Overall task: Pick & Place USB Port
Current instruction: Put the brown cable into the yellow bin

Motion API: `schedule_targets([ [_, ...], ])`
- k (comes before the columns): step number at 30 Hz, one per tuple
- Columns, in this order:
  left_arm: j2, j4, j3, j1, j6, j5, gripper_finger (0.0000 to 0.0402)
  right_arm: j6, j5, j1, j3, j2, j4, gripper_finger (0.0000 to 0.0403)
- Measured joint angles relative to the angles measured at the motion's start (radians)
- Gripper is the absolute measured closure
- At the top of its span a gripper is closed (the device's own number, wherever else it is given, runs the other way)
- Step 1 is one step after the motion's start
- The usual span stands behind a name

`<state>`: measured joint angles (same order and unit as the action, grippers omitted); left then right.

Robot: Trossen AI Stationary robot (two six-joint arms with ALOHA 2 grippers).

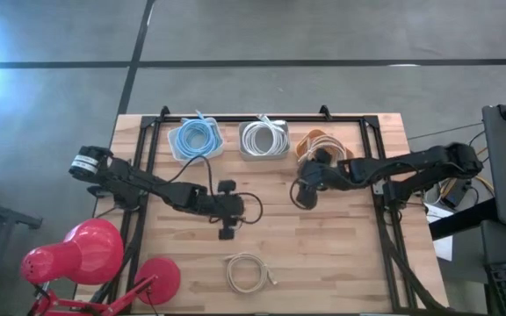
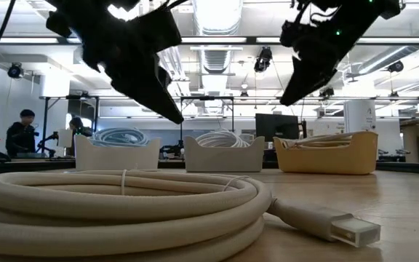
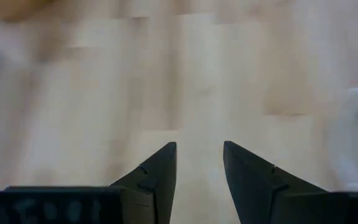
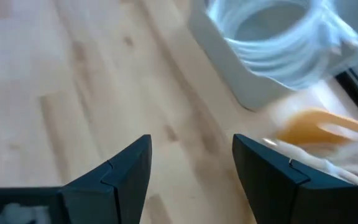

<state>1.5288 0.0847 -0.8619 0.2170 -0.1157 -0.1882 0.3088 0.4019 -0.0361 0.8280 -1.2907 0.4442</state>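
A cream USB cable (image 1: 247,270) lies coiled flat on the wooden table near its near edge. In the low view the USB cable (image 2: 122,207) fills the foreground, with its plug (image 2: 349,230) pointing right. My left gripper (image 1: 228,211) hovers open above bare wood, a little to the far side of the coil; the left wrist view shows my left gripper (image 3: 199,152) over empty boards. My right gripper (image 1: 307,190) hangs open over the table near the orange bin (image 1: 319,144); the right wrist view shows my right gripper (image 4: 191,143) with its fingers wide apart.
Three bins stand along the far edge: one with a blue cable (image 1: 195,139), one with a white cable (image 1: 263,138), and the orange bin. A red desk lamp (image 1: 86,254) sits at the near left corner. Black frame rails (image 1: 385,219) run along the sides.
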Motion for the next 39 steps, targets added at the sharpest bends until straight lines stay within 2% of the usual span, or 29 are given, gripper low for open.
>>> schedule_targets([
  [4,0.006,-0.054,0.000,0.006,-0.071,0.200,0.0260,-0.023,-0.010,-0.031,-0.001,-0.012,-0.047,0.0182],
  [6,0.024,-0.096,0.000,0.016,-0.089,0.263,0.0260,-0.025,-0.010,-0.038,-0.002,-0.022,-0.051,0.0182],
  [14,0.149,-0.305,0.000,0.080,-0.098,0.339,0.0261,-0.025,-0.010,-0.040,-0.002,-0.088,-0.063,0.0182],
  [18,0.209,-0.395,0.000,0.098,-0.180,0.395,0.0261,-0.024,-0.011,-0.040,0.000,-0.125,-0.068,0.0182],
  [27,0.324,-0.407,0.000,0.136,-0.278,0.399,0.0261,-0.021,-0.013,-0.046,0.040,-0.147,-0.071,0.0182],
  [35,0.329,-0.370,-0.003,0.138,-0.169,0.276,0.0262,-0.021,-0.014,-0.076,0.078,-0.145,-0.070,0.0182],
  [39,0.329,-0.368,-0.004,0.136,-0.150,0.256,0.0262,-0.022,-0.014,-0.099,0.083,-0.145,-0.070,0.0182],
])
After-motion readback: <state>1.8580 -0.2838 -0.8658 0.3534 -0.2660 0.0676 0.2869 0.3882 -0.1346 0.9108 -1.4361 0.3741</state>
